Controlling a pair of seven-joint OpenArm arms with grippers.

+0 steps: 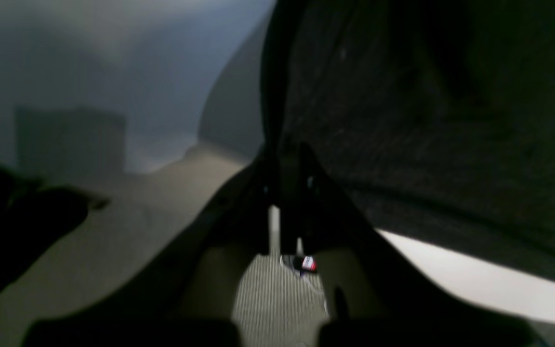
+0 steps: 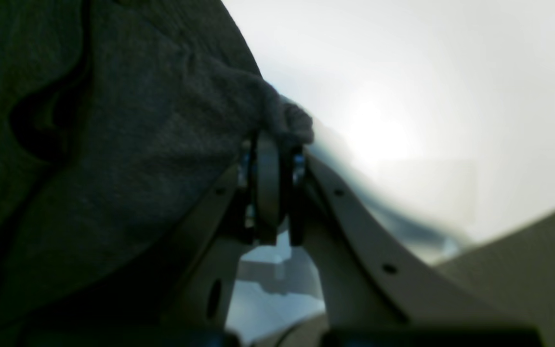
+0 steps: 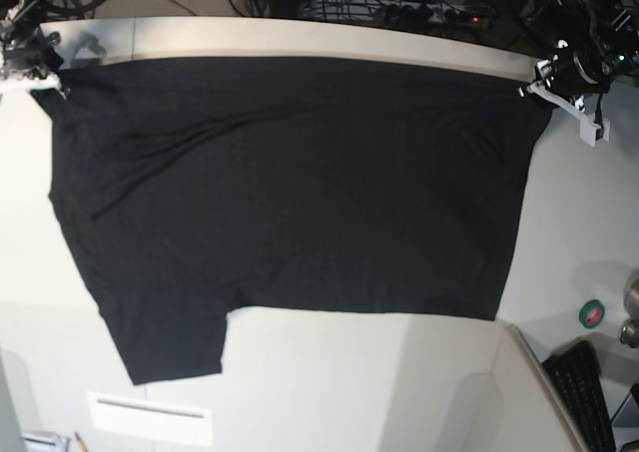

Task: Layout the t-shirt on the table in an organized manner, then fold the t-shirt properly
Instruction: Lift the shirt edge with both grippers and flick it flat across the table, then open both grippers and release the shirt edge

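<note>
Overhead, black t-shirt (image 3: 290, 203) spread across the table (image 3: 349, 382), corners pinched by left gripper (image 3: 529, 88) and right gripper (image 3: 48, 81)

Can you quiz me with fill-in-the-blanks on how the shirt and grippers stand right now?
1. Each gripper is shut on a top ____ of the t-shirt.
2. The t-shirt's colour is ____.
3. In the base view, the right gripper is at the picture's ____ side, the left gripper opposite.
4. One sleeve hangs toward the white vent panel on the ____.

Missing words: corner; black; left; table
</note>
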